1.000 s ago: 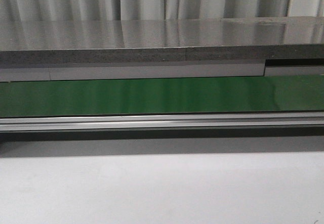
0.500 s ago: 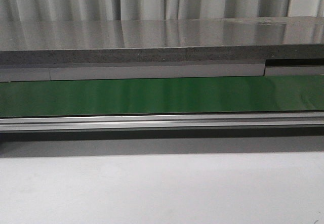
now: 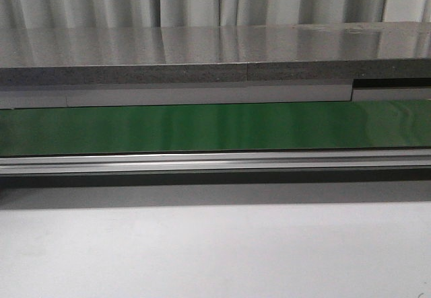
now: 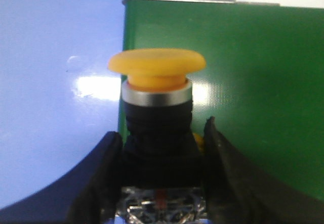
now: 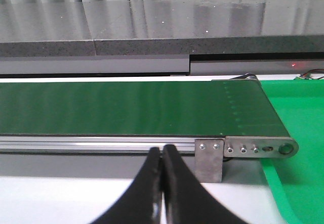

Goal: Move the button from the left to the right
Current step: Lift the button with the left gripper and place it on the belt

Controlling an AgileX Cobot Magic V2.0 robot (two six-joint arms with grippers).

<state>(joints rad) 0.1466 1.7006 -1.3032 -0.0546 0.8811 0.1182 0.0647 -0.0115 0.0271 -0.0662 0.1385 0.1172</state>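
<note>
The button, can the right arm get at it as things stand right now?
Probably not. The button sits clamped between the left gripper's fingers at the green belt's end, while the right gripper is shut and empty by the belt's other end; its view shows no button.

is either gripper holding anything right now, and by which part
The left gripper clamps the yellow-capped black push-button by its black body; the right gripper is shut on nothing.

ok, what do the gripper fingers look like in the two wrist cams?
Both pairs are plain black. The left gripper has broad curved fingers that flare wide toward the base. The right gripper has smooth fingers tapering to narrow tips. No cables or markings show.
</note>
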